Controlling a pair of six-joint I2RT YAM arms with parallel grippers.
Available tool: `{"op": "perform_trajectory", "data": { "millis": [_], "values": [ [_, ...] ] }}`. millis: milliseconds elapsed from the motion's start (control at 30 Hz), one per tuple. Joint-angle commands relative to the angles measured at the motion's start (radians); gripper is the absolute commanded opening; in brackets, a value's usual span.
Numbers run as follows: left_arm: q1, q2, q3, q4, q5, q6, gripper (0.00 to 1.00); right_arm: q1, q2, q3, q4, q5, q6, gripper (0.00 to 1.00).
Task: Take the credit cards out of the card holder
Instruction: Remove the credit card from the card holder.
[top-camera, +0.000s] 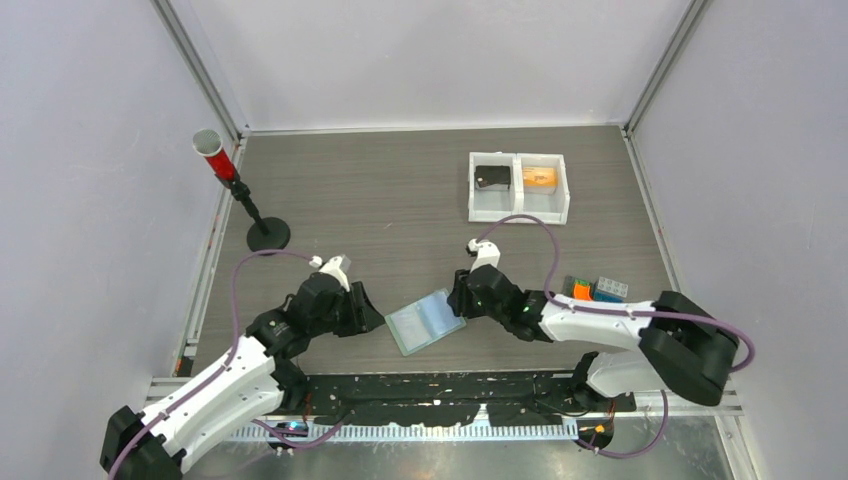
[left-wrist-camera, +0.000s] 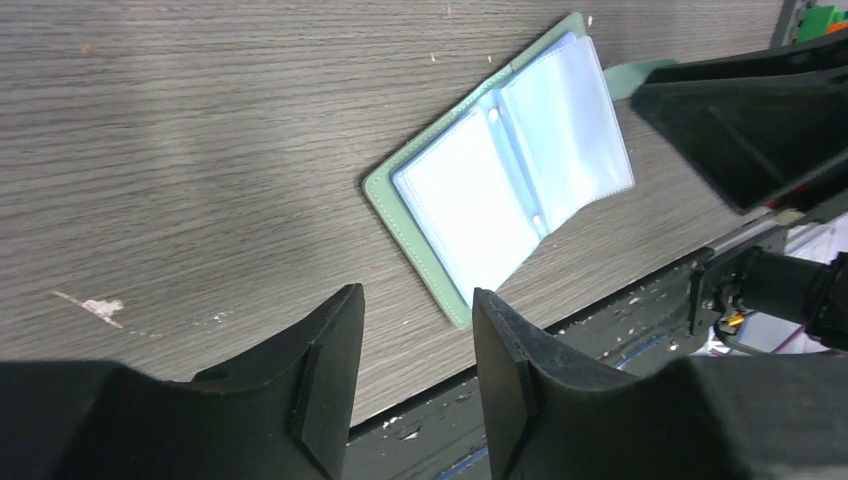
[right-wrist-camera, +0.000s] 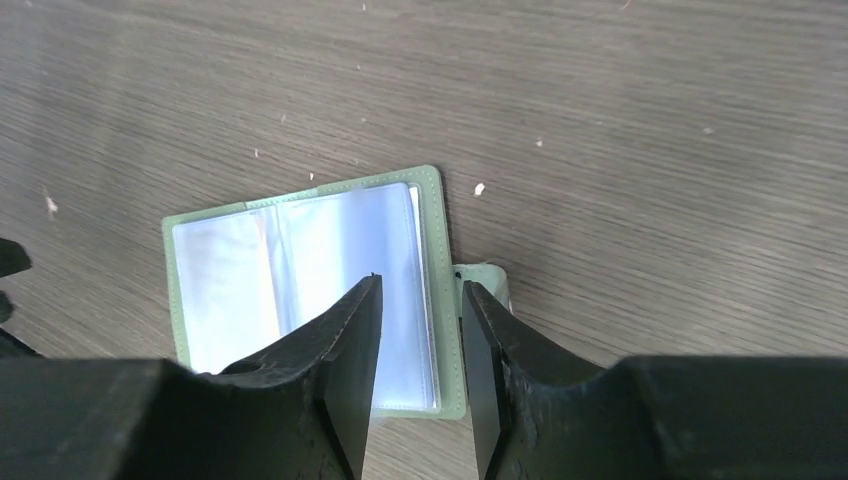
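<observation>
The sage-green card holder (top-camera: 425, 322) lies open and flat near the table's front edge, its pale blue-grey pockets (left-wrist-camera: 500, 190) facing up. Its snap tab (right-wrist-camera: 490, 280) sticks out on the right side. My left gripper (left-wrist-camera: 415, 293) is open and holds nothing, just off the holder's upper left corner. My right gripper (right-wrist-camera: 421, 282) is open too, its jaws astride the holder's right edge (top-camera: 458, 300) with a gap on both sides. An orange-tan card (top-camera: 540, 178) lies in the right compartment of a white tray. No card shows in the pockets (right-wrist-camera: 300, 260).
The white two-part tray (top-camera: 519, 215) stands at the back right, with a black flat piece (top-camera: 492, 177) in its left compartment. A black stand with a red-and-grey tube (top-camera: 222, 165) is at the back left. Small coloured blocks (top-camera: 595, 290) sit beside the right arm.
</observation>
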Motion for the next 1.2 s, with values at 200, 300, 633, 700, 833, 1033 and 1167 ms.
{"op": "perform_trajectory", "data": {
  "millis": [200,300,633,700,833,1033,1167],
  "values": [
    [0.009,0.061,0.094,-0.074,-0.081,0.090,0.50,-0.003,-0.155,0.109,-0.177,-0.028,-0.033,0.46],
    [0.009,0.068,0.106,-0.095,-0.111,0.101,0.51,0.040,-0.125,0.158,-0.179,-0.050,-0.039,0.49],
    [0.011,-0.012,0.089,-0.140,-0.184,0.108,0.52,0.182,0.081,0.298,-0.151,-0.077,-0.045,0.59],
    [0.011,-0.032,0.082,-0.149,-0.194,0.104,0.52,0.191,0.125,0.316,-0.151,-0.075,-0.052,0.62],
    [0.013,-0.071,0.072,-0.160,-0.198,0.099,0.52,0.196,0.176,0.327,-0.151,-0.045,-0.072,0.64],
    [0.012,-0.126,0.063,-0.176,-0.192,0.093,0.52,0.198,0.209,0.341,-0.165,0.000,-0.094,0.64],
    [0.013,-0.155,0.055,-0.182,-0.199,0.090,0.52,0.205,0.235,0.365,-0.192,0.011,-0.097,0.64]
  ]
}}
